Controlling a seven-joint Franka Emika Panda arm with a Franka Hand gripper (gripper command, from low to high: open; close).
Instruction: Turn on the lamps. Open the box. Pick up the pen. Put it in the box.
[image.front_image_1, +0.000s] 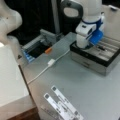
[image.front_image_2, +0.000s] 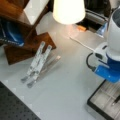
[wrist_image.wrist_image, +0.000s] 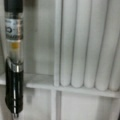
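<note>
Box (image.front_image_1: 100, 56) sits open on the grey surface (image.front_image_1: 75, 85) at about 3 o'clock in a front view; the grey compartmented inside is exposed, framed by a dark rim. In a front view only its corner (image.front_image_2: 105, 105) shows, at about 5 o'clock.

Gripper (image.front_image_1: 93, 42) hangs over the box's rear-left part, its blue section just above the compartments. Whether the fingers are released or clenched cannot be told from any view.

Pen (wrist_image.wrist_image: 14, 62) lies inside the box. The wrist view shows it lengthwise in a plain compartment at 9 o'clock: black cap, clear barrel section, metal band. A divider wall separates it from a ribbed compartment at 1 o'clock. In a front view it appears as a thin dark line (image.front_image_1: 102, 48) just right of the gripper; in a front view a dark end (image.front_image_2: 116, 100) shows in a compartment.

Lamp shade (image.front_image_2: 68, 10) at 12 o'clock glows bright, lit.

Other items: white cable (image.front_image_1: 47, 66) with a small block across the surface; white strips (image.front_image_1: 62, 106) with dark marks at 6 o'clock; black device (image.front_image_1: 40, 50) with orange part at 10 o'clock.
</note>
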